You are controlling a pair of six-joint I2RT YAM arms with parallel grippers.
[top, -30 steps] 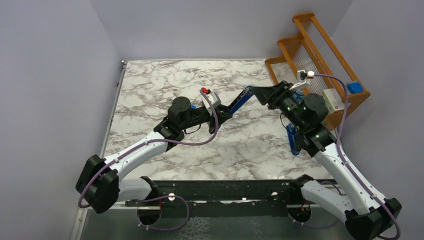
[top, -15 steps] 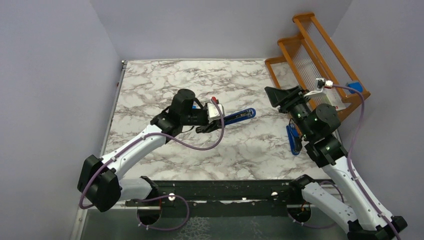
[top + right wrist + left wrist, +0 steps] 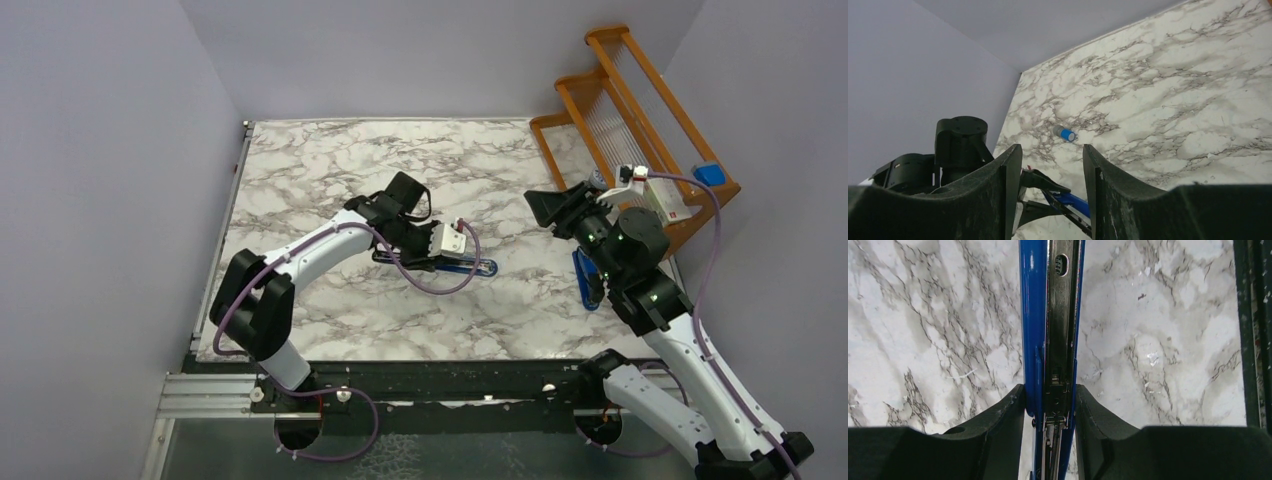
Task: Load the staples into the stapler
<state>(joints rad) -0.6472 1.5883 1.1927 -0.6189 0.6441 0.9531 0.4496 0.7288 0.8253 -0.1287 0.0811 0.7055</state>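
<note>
table [image 3: 300, 170]: white marble | on it: blue stapler [image 3: 478, 267], blue piece [image 3: 583, 275], blue-capped cylinder [image 3: 1066, 134], wooden rack [image 3: 625, 105]

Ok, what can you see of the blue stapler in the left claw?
The stapler is long and slim: a glossy blue shell around a bare metal channel that faces the wrist camera. An oval slot shows near its far end, a coiled spring near the claw. It runs level along the marble table; whether it rests on it I cannot tell. The left claw clamps its blue sides near the middle.
</note>
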